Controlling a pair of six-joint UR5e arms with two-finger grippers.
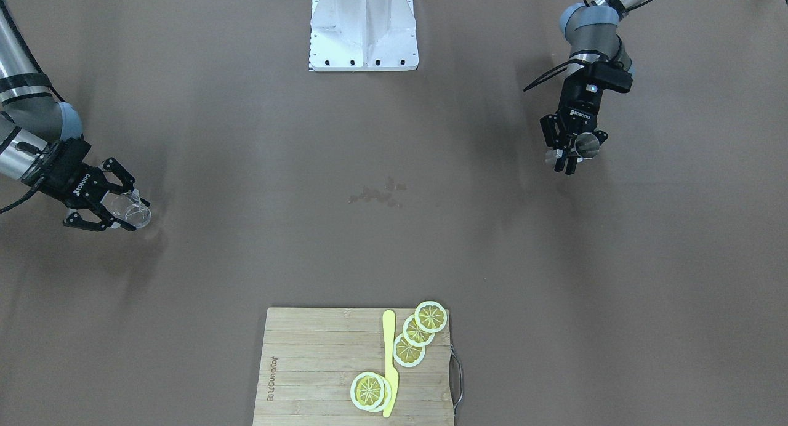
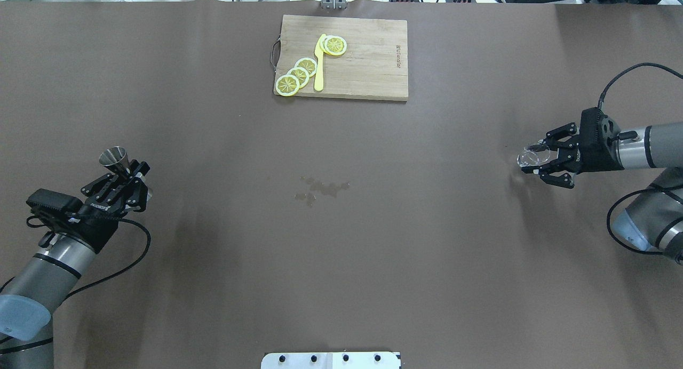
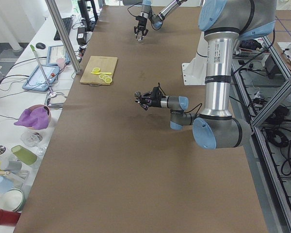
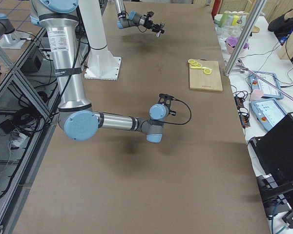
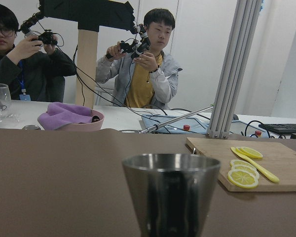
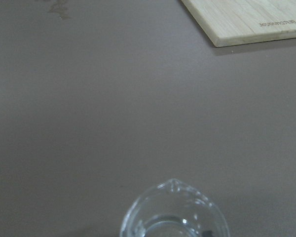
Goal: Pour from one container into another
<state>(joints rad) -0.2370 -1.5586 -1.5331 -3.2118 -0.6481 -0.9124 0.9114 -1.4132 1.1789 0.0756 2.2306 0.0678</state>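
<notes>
The left gripper [image 2: 125,176] is clamped on a small stainless-steel jigger [image 2: 113,158], a smooth, shiny cone flaring to a round rim. In the left wrist view the jigger [image 5: 170,195] stands upright with its rim level; what it holds, if anything, cannot be told. It is at the robot's left end of the matte brown surface [image 2: 341,262].

Well apart, at the robot's right end, the right gripper [image 2: 533,158] grasps a little clear glass cup [image 2: 528,157] between its black fingers. Seen from above in the right wrist view, the glass cup [image 6: 173,213] has a thin round rim pinched into a small pouring lip (whether liquid sits in it cannot be told through the glass).

Between the two grippers, near the middle of the surface, lies a patch of dark damp spots [image 2: 322,187].

At the far edge from the robot rests a rectangular bamboo cutting board [image 2: 373,65] of pale, striped grain, with a thin metal handle at one short end. On it lie several round lemon slices [image 2: 287,85] with white rinds, three overlapping in a row and more stacked apart from them. A flat yellow plastic knife [image 2: 319,65] lies between the two groups, touching the stacked ones.
</notes>
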